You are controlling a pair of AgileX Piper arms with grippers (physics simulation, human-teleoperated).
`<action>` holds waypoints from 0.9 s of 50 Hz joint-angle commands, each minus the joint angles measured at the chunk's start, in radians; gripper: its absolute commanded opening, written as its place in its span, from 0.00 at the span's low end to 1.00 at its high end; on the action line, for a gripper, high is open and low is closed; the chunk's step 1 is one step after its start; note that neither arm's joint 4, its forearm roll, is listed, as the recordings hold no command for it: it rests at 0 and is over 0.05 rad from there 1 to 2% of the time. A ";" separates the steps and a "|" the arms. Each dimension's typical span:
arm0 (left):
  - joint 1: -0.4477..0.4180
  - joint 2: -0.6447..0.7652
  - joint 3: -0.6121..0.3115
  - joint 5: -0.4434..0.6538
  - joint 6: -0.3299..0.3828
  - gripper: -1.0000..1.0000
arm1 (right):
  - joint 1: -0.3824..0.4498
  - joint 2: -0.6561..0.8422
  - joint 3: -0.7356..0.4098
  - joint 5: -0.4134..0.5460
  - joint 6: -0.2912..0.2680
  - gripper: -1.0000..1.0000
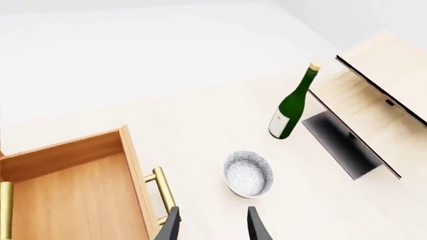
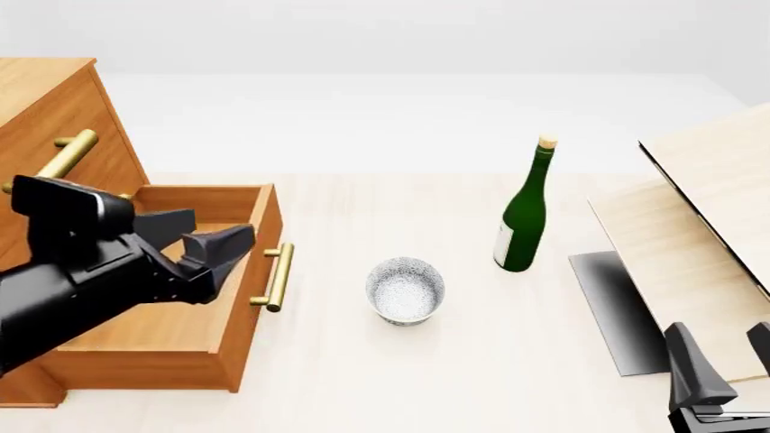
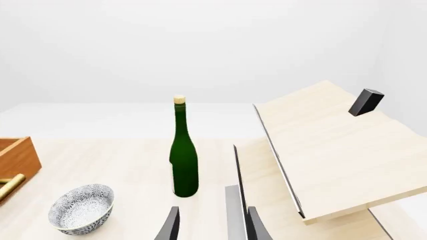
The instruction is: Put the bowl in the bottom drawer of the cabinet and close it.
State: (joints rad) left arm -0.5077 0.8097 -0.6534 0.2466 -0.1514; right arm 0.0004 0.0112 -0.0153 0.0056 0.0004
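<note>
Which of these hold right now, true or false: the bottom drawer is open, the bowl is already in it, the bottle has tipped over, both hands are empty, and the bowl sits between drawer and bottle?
1. The bottom drawer is pulled open. True.
2. The bowl is already inside the drawer. False: it stands on the table, beside the drawer's front.
3. The green bottle has tipped over. False: it stands upright.
4. The left hand and the right hand hold nothing. True: both are open and empty.
5. In the front view the bowl sits between the drawer and the bottle. True.
</note>
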 commanded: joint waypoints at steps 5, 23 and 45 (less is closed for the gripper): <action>-0.099 0.108 -0.120 0.086 -0.056 1.00 | 0.000 0.000 0.000 0.000 0.000 1.00; -0.160 0.222 -0.259 0.137 -0.135 1.00 | 0.000 0.000 0.000 0.000 0.000 1.00; -0.135 0.367 -0.290 0.074 -0.244 1.00 | 0.000 0.000 0.000 0.000 0.000 1.00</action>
State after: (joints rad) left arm -0.6725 1.1087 -0.9489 0.3562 -0.3478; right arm 0.0005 0.0112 -0.0153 0.0056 0.0004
